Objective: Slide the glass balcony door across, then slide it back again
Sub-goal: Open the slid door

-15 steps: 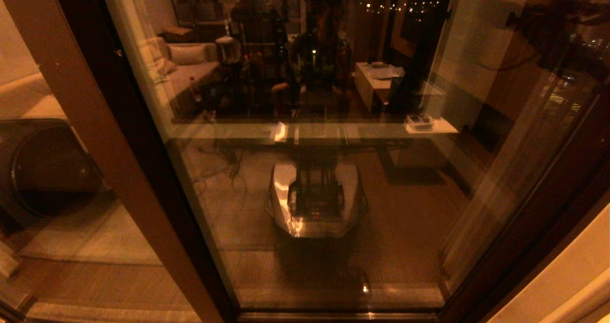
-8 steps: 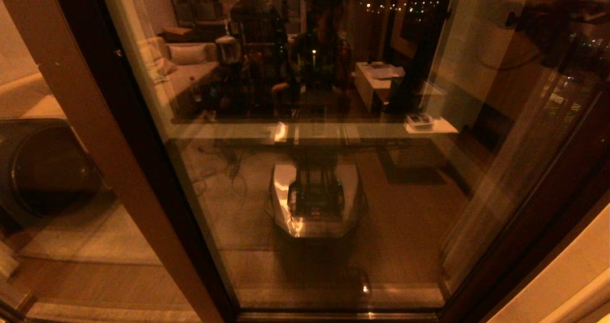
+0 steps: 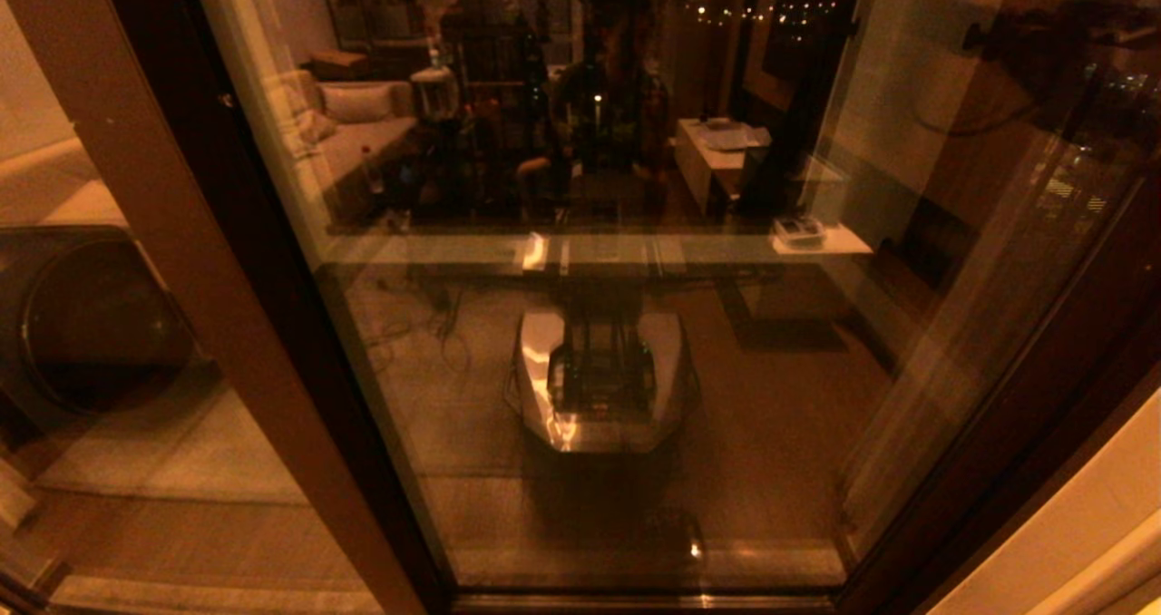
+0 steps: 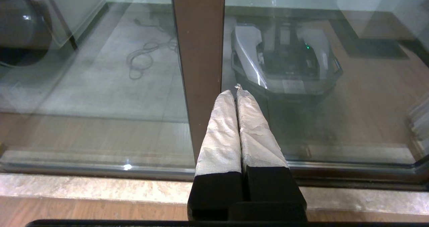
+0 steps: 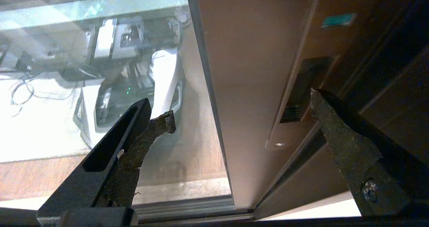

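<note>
Reflective glass balcony door [image 3: 617,325] in dark brown frame, robot base mirrored.

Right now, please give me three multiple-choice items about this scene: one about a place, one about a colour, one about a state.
1. Where is the handle slot of the glass balcony door?
A. in the middle of the glass
B. on the brown upright rail, between the fingers of the right gripper
C. on the floor track

2. What colour is the door's frame?
A. white
B. green
C. brown

3. How do the fingers of the left gripper stand?
A. pressed together, holding nothing
B. wide apart
C. shut on the handle

Answers:
1 B: the right wrist view shows the slot on the rail, between the two spread fingers.
2 C: both wrist views show brown rails.
3 A: the left wrist view shows the two wrapped fingers touching, short of the door.
</note>
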Robot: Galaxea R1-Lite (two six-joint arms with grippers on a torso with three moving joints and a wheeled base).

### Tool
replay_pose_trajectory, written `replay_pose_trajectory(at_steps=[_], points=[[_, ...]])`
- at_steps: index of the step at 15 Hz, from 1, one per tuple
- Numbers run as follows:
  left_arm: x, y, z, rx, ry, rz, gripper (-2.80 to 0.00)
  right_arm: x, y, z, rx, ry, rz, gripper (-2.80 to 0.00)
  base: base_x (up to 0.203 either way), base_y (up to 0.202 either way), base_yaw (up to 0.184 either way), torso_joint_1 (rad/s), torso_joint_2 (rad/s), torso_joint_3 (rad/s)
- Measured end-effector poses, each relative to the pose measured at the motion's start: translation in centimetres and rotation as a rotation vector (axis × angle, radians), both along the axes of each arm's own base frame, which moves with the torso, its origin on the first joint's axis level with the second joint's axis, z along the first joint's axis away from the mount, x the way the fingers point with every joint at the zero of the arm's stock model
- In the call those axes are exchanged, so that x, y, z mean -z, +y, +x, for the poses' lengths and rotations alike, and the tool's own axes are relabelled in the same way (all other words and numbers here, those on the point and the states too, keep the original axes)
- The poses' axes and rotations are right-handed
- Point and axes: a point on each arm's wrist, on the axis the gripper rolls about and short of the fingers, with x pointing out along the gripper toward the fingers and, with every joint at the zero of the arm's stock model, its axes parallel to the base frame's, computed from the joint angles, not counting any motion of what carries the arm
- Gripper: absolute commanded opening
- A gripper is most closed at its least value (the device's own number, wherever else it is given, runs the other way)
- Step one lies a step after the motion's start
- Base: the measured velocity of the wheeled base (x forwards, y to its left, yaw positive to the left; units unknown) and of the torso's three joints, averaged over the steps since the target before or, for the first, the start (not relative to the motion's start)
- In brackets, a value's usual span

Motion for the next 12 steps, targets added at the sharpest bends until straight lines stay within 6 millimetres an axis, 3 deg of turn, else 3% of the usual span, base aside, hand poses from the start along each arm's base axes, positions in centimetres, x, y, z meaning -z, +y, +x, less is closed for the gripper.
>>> replay_pose_trajectory(at_steps=[12], points=[[0.00,0.00,0.00,0.000,0.000,0.000,-2.80,-0.06,0.82,0.89,-0.037,-0.002,0.002,0.00,0.000,0.000,0.000,0.000,0.00,0.000]])
